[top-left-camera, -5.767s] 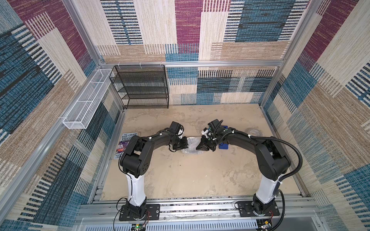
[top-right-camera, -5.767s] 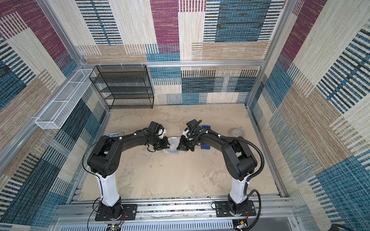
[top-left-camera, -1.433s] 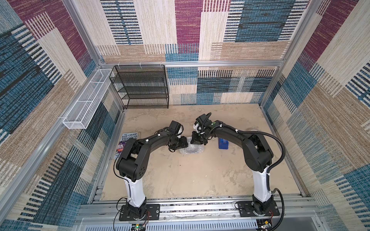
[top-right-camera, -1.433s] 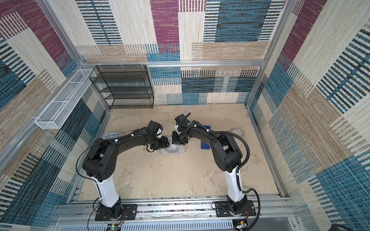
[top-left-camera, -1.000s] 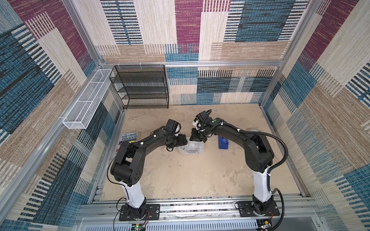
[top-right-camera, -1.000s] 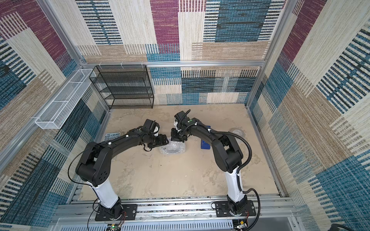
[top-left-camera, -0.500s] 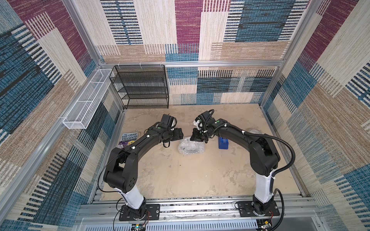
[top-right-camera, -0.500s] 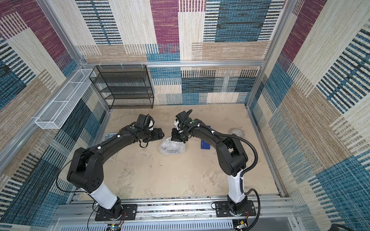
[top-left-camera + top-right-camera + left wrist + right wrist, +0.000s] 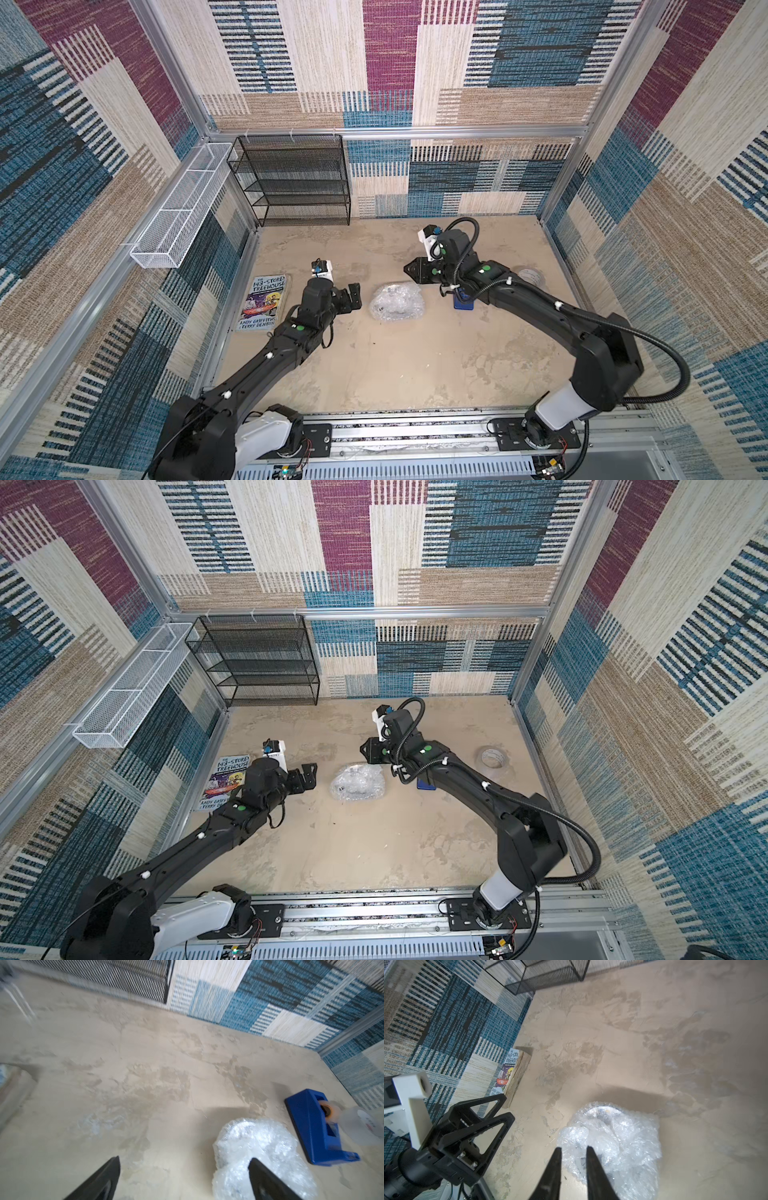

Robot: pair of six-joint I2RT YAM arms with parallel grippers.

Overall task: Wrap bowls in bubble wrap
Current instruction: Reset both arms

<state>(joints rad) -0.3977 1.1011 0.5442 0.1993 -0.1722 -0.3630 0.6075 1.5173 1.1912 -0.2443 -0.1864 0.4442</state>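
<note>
Lying flat, book [image 9: 263, 302] titled "143-Storey Treehouse", bubble wrap [image 9: 397, 301] bundled.

Black arms [image 9: 270, 357] carry green dots [image 9: 297, 328], white base links [image 9: 266, 432], white camera mounts [image 9: 324, 272].

Book [image 9: 262, 302], blue tape dispenser [image 9: 311, 1126], tape roll [image 9: 493, 759], mesh shelf [image 9: 291, 183]

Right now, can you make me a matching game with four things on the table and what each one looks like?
Things:
1 bubble wrap
2 book
3 tape dispenser
4 tape roll

Looks:
A dark blue block
B whitish ring
C clear, shiny bundle
D colourful cover with words

Pairs: 1-C, 2-D, 3-A, 4-B.
</note>
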